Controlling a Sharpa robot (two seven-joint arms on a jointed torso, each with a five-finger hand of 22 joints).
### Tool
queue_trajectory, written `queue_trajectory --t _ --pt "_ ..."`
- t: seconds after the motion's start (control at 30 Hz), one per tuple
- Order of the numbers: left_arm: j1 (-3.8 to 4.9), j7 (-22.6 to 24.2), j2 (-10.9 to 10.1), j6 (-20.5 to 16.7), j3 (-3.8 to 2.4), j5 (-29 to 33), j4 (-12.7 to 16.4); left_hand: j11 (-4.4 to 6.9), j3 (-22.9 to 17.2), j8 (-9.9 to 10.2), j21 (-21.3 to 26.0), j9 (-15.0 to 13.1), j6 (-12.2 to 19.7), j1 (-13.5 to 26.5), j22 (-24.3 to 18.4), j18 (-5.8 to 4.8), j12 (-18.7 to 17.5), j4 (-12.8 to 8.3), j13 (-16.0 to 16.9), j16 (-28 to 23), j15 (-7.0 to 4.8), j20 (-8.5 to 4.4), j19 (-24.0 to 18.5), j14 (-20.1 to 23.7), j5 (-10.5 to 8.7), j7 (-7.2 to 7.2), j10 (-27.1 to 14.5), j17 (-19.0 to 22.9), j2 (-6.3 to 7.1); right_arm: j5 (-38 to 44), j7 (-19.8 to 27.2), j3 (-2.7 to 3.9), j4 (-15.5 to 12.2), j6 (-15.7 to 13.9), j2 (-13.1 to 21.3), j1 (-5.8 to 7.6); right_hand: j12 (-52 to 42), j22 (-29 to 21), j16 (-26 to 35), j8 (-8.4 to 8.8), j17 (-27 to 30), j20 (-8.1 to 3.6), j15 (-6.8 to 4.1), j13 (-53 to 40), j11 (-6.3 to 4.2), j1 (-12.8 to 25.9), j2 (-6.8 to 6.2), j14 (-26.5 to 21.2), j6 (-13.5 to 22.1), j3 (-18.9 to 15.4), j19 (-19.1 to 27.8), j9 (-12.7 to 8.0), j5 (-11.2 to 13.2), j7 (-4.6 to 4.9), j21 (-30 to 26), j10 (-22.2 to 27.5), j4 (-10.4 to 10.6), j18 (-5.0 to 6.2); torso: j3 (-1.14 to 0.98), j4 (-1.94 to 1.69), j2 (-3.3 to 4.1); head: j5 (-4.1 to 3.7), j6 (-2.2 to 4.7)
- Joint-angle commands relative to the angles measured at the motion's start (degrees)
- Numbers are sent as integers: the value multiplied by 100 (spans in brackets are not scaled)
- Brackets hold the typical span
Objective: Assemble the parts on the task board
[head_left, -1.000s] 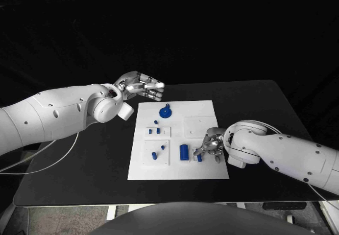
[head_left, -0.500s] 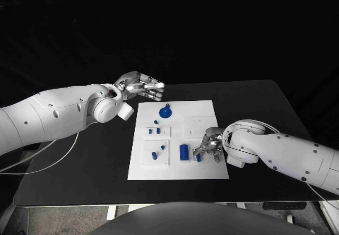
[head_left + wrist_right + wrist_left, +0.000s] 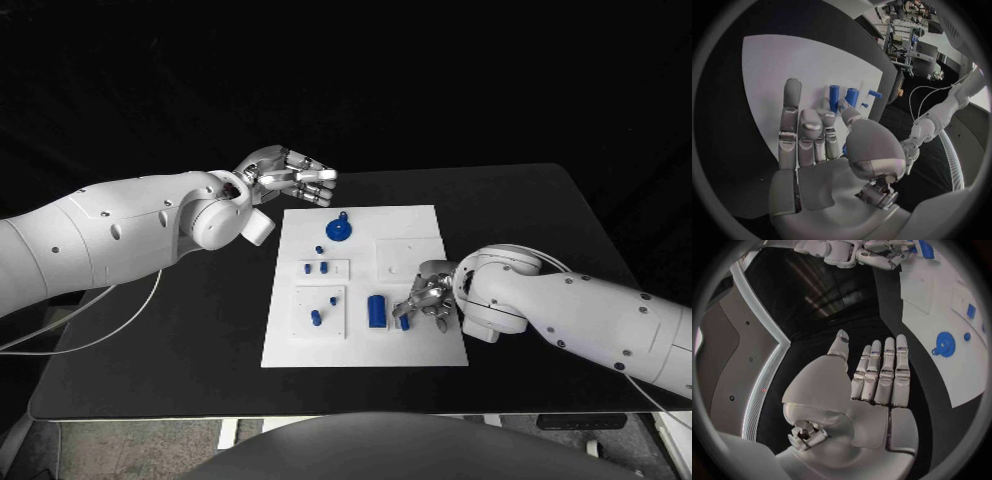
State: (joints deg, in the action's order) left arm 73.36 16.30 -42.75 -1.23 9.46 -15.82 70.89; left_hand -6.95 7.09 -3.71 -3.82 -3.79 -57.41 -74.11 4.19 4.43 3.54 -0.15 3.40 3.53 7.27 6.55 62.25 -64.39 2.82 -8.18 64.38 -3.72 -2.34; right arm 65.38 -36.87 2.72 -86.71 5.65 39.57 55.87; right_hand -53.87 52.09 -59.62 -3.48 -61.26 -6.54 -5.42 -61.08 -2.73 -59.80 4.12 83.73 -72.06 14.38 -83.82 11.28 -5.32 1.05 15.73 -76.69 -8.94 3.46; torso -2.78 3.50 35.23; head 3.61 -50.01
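Observation:
The white task board lies in the middle of the black table. On it are a blue disc, a blue cylinder and several small blue parts. My right hand rests low over the board's near right part. Its fingers are curled, and the thumb and fingers pinch a small blue part, seen as a blue sliver in the right wrist view. My left hand hovers beyond the board's far left corner with fingers straight, holding nothing. The left wrist view also shows the blue disc.
Two small blue pegs stand in a raised square on the board's left half. Two more blue parts sit in the square nearer me. A bare raised square lies just beyond my right hand. Black table surrounds the board.
My right hand has shifted very slightly over the small blue part. My left hand and the other parts stay as they were.

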Motion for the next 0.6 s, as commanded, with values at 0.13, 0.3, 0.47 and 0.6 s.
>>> queue_trajectory --t 0.13,0.3,0.47,0.6 --pt "1 68 7 33 -2 29 8 -20 23 1 -29 0 -13 19 -3 6 -3 9 0 6 18 4 9 -19 -9 -25 22 -8 -56 139 -12 1 68 64 -47 13 13 -10 -37 -18 -12 -43 -40 -10 -42 95 9 -11 -37 -34 -9 -11 75 -2 6 10 69 -94 1 0 0 3 1" --pt "1 66 10 35 -2 29 8 -20 17 1 -30 0 -14 3 -2 7 -4 9 -1 7 16 4 11 -26 -9 -26 27 -8 -59 190 -11 0 108 82 -86 16 15 -12 -34 -19 -13 -41 -37 -12 -38 137 -24 -10 -46 -165 -7 -14 113 0 8 9 160 -94 -4 3 2 8 1" --pt "1 63 10 39 -2 29 6 -20 17 1 -30 0 -14 3 -2 7 -4 9 -1 7 16 4 11 -26 -9 -26 27 -8 -59 207 -2 0 129 64 -104 17 21 -17 -21 -18 -4 -41 -37 -13 -31 218 -55 -12 -50 -478 -6 -17 220 10 8 13 311 -91 -4 4 -3 13 1" --pt "1 60 8 42 -2 29 6 -20 17 1 -30 0 -14 3 -2 7 -4 9 -1 7 16 4 11 -26 -9 -26 27 -8 -59 211 14 0 132 30 -107 17 32 -26 -5 -20 3 -44 -39 -9 -26 297 -100 -16 -51 -689 -5 -22 238 21 1 21 424 -93 -4 3 0 11 1"
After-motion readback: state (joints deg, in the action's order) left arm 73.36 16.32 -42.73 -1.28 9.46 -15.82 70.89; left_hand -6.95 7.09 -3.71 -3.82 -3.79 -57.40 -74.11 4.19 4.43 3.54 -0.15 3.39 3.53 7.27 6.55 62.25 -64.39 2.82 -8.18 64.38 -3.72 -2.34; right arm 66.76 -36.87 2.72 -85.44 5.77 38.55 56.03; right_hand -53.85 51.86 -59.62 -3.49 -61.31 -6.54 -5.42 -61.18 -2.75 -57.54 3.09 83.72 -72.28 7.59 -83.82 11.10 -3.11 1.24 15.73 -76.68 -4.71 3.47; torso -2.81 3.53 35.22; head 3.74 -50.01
